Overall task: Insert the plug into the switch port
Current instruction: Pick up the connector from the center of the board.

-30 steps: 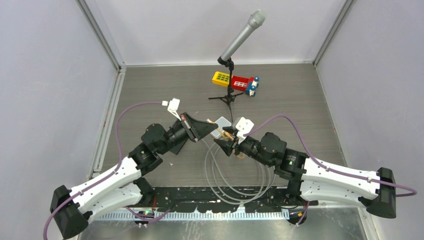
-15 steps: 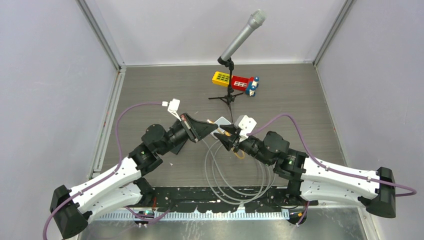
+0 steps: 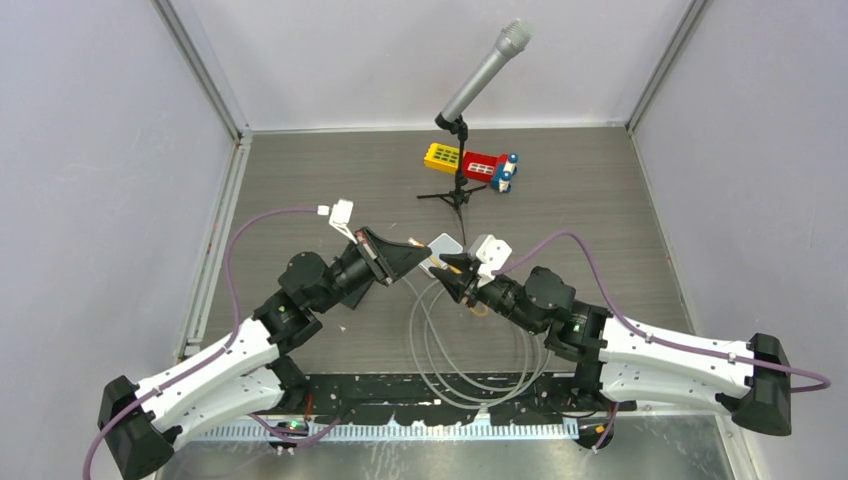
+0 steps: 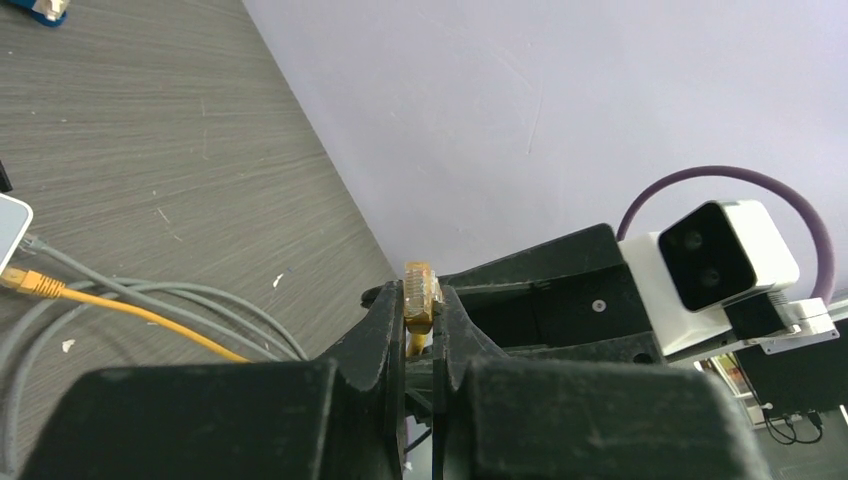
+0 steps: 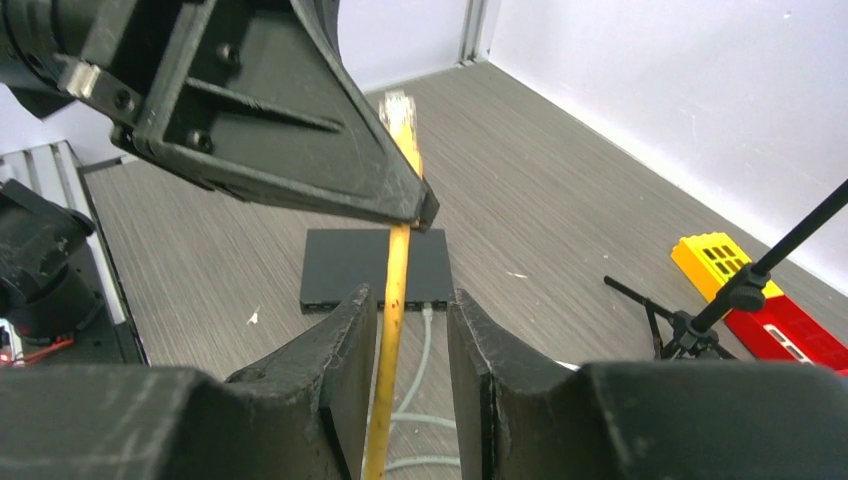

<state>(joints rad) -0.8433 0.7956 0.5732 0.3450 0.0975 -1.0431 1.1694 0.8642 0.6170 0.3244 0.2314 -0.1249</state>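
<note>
The translucent yellow network plug [image 4: 421, 293], mid-frame, sits pinched in the left gripper [image 4: 423, 325]; its yellow cable [image 5: 392, 280] passes between the right gripper [image 5: 412, 305] and its narrowly parted jaws.

I count 2 grippers on me: left gripper [image 3: 424, 259], right gripper [image 3: 448, 269]; 2 yellow plugs [image 4: 421, 290]; 1 black switch [image 5: 345, 265]; 1 microphone [image 3: 487, 72]; 1 yellow brick [image 3: 443, 155]; 1 red brick [image 3: 481, 165]

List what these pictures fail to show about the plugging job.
- Sockets of the black box: right wrist view, too small, partly behind the yellow cable.
- Same black box, top view: mostly under the left arm.
- The white box: left wrist view, cut off by the left edge.
</note>
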